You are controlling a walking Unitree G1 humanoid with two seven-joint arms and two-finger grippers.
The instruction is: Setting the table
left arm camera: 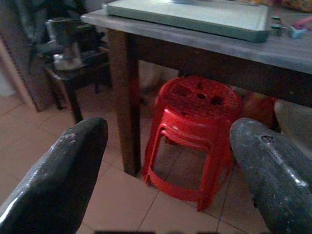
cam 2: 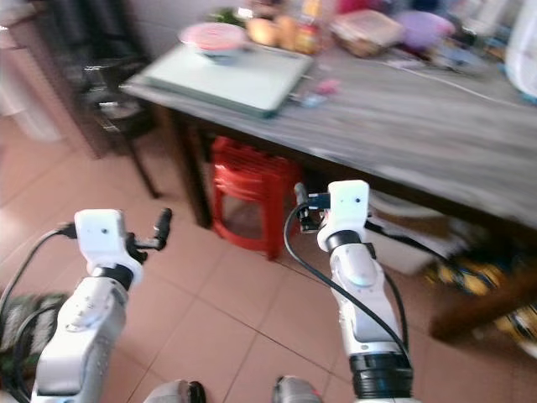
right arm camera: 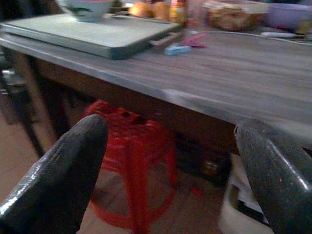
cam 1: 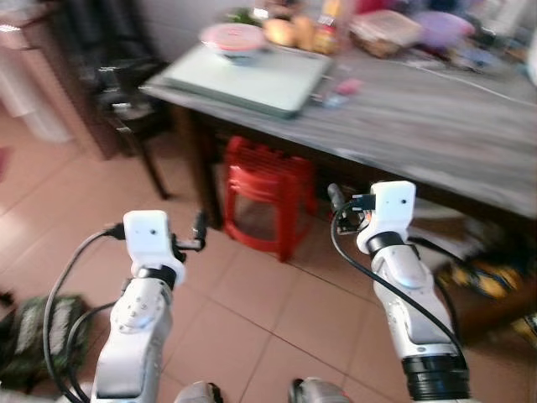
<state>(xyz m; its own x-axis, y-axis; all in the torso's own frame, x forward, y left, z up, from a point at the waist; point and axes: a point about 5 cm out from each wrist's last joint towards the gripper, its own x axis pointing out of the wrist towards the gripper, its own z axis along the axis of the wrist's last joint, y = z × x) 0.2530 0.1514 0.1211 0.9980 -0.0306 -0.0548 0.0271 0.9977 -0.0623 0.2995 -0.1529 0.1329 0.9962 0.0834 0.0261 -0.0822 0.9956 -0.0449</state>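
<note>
Head and wrist views of a wooden table [cam 1: 436,126] standing ahead of the robot on a tiled floor [cam 1: 252,294]. Both arms are raised in front of the body, short of the table's near edge.

Left gripper [left arm camera: 168,165]: fingers [left arm camera: 58,180] spread wide, holding nothing, aimed below the tabletop at a stack of red plastic stools [left arm camera: 195,131] tucked under the table just beside its corner leg [left arm camera: 127,97].

Right gripper [right arm camera: 170,165]: fingers [right arm camera: 56,180] likewise spread wide and empty, slightly higher than the table edge and looking across the tabletop.

Task items: a pale green tray [cam 1: 247,75] lies flat at the table's left corner, well ahead of and slightly below both sets of fingers. A bowl with a pink rim [cam 1: 232,39] sits at the tray's far edge. Behind the tray stand round orange fruits [cam 1: 289,32] and a bottle with a red label [right arm camera: 178,10]; its writing is too blurred to read. Further right are a clear container of food [cam 1: 384,29] and a purple bowl [cam 1: 443,25]. Small pink and blue objects [right arm camera: 183,45] lie on the bare wood just beside the tray's handle, too blurred to identify.

Surroundings: a dark side table [left arm camera: 78,73] stands left of the table, and a green bag [cam 1: 33,327] lies on the floor beside the left arm.
</note>
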